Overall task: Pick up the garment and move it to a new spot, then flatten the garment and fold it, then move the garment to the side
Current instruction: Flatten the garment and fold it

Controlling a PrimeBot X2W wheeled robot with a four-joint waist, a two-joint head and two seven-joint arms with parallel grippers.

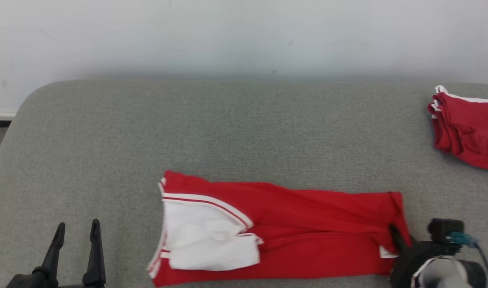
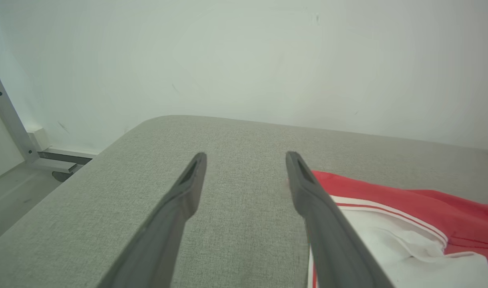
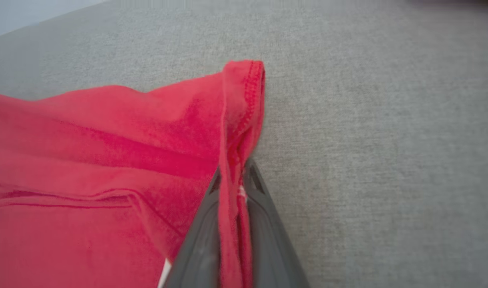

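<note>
Garment [image 1: 307,224] lies folded lengthwise on the bench [image 1: 228,132]. Right gripper [image 3: 234,174] jaws pinch its hem; left gripper [image 1: 78,223] jaws released. Cross-fold and move aside likely remain.

1. The left gripper [image 1: 78,225], at seven o'clock in the head view, had two long, tapering matte-black fingers [image 2: 180,200], each with a slot near its tip.
2. The right gripper [image 3: 234,176] had matching dark grey fingers [image 3: 200,248].
3. At five o'clock, a boxy black block [image 1: 443,230] carried a teal connector [image 1: 461,239] and a blue cable [image 1: 480,251] above a rounded pale grey forearm [image 1: 439,276].
</note>
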